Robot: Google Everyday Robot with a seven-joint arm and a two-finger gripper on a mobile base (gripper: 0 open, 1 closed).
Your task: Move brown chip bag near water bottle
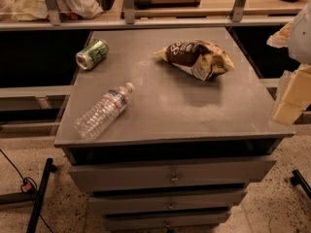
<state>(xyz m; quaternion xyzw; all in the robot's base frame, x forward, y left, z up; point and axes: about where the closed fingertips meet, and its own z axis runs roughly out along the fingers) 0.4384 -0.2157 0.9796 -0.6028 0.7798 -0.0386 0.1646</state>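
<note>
Brown chip bag (pixel 197 58): long axis crosswise, lying left of gripper (pixel 289 105) at the right edge. Grip state: empty; open or closed, cannot tell. Water bottle (pixel 103 111): front-left, well apart.

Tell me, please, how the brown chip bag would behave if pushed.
The brown chip bag looks crinkled, so probably light and floppy, crumpling before sliding. Lying flat, it probably won't roll. The gripper is off the table's right edge.

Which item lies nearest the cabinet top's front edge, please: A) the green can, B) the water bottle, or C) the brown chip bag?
B: the water bottle lies front left, the brown chip bag and green can farther back; the hand is at the view's right edge.
</note>
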